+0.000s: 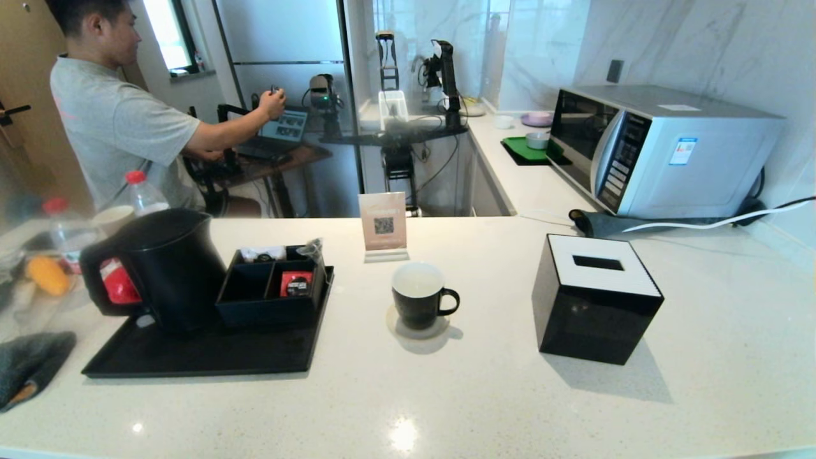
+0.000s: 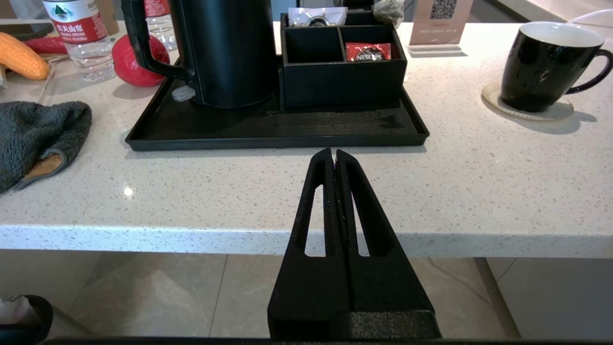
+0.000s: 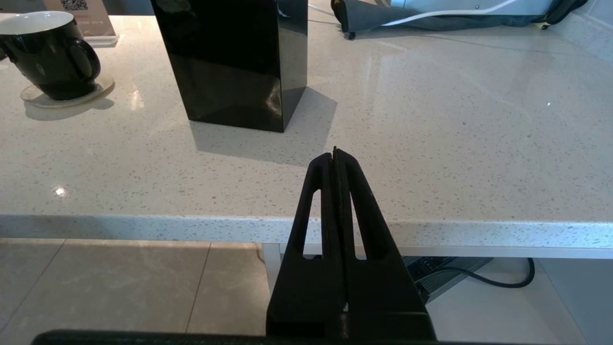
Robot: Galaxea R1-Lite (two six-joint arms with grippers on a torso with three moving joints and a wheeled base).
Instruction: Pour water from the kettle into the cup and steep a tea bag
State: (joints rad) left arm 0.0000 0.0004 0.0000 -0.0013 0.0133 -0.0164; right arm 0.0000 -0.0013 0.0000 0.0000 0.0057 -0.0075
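The matte black kettle (image 1: 167,268) (image 2: 230,48) stands at the left end of a black tray (image 1: 191,360), its loop handle facing left. On a pale coaster at the counter's middle sits the cup (image 1: 417,296) (image 2: 546,67) (image 3: 48,60), handle to the right; no water shows in it. A small greyish pouch, seemingly the tea bag (image 2: 388,9) (image 1: 312,248), lies at the organiser's far right corner. My left gripper (image 2: 334,152) is shut and empty over the counter's front edge, short of the tray. My right gripper (image 3: 334,151) is shut and empty in front of the tissue box. Neither arm shows in the head view.
A black organiser (image 1: 268,299) on the tray holds a red-and-black sachet (image 1: 296,284). A black tissue box (image 1: 596,299) stands right of the cup, a QR sign (image 1: 382,223) behind it. A grey cloth (image 1: 32,363), bottles and corn lie far left; a microwave (image 1: 663,150) sits back right.
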